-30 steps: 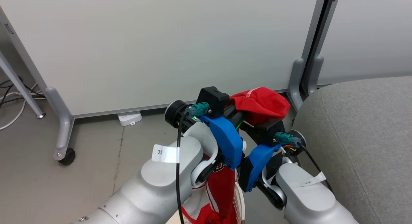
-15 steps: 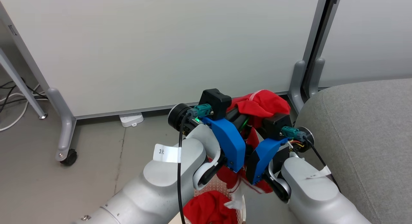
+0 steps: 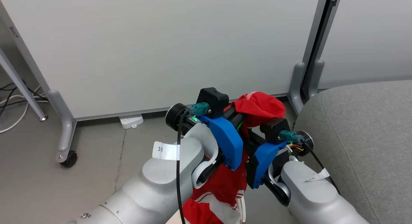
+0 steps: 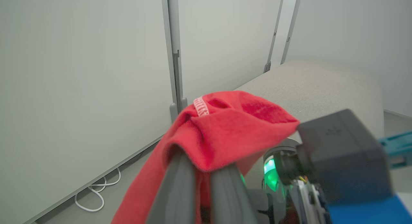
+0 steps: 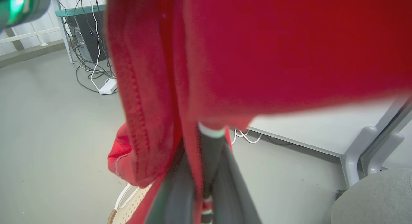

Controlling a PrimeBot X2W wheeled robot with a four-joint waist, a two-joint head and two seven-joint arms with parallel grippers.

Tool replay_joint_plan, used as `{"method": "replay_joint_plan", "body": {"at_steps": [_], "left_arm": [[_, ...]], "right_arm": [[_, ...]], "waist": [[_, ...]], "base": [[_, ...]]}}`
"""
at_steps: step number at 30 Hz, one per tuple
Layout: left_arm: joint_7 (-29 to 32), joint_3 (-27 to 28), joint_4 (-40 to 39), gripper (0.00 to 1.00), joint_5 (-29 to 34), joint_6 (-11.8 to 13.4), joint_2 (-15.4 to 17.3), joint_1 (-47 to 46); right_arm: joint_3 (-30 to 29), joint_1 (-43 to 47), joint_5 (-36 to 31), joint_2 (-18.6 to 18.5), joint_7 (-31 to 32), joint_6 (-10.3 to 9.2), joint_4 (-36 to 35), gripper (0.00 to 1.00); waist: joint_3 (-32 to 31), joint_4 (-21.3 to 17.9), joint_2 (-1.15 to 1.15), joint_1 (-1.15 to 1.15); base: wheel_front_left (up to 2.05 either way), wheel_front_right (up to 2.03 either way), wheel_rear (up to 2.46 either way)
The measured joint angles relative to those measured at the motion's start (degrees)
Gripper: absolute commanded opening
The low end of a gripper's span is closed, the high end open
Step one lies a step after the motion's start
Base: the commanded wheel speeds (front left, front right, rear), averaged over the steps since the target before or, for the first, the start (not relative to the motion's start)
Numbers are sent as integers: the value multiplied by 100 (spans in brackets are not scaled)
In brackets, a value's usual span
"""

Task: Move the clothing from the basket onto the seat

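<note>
Red clothing (image 4: 225,130) over fingers (image 4: 176,191) (seat (image 4: 322,85) behind)

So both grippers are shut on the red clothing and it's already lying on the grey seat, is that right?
Not quite. The left gripper and right gripper are shut on the red clothing, but it is not lying on the grey seat. It hangs from the grippers in the air beside the seat, as the head view shows.
</note>
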Motion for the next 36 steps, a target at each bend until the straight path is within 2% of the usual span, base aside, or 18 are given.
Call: {"method": "replay_joint_plan", "body": {"at_steps": [22,23,24,25,31,36], "left_arm": [[-263,-140,265,0,-131,25,-1,-78],[-344,-133,292,34,-101,45,2,-78],[-428,-121,321,74,-82,60,14,-77],[-508,-101,352,100,-62,74,42,-70],[-758,170,367,100,146,113,348,405],[-779,1140,-486,100,1000,320,694,1176]], "right_arm": [[112,-2,52,0,-44,-1,-11,0],[120,-3,53,0,-46,0,-29,0],[121,-4,62,0,-48,0,-51,0],[122,-6,60,1,-51,0,-76,0],[14,-73,-22,1,-59,0,-221,0],[-166,-70,-179,-1,-68,0,-361,0]], "waist": [[58,-113,0,0],[73,-128,0,0],[91,-148,0,-1],[109,-173,0,0],[244,-333,0,0],[357,-455,0,0]], "base": [[0,0,0],[0,0,0],[0,0,0],[0,0,0],[0,0,0],[0,0,0]]}}
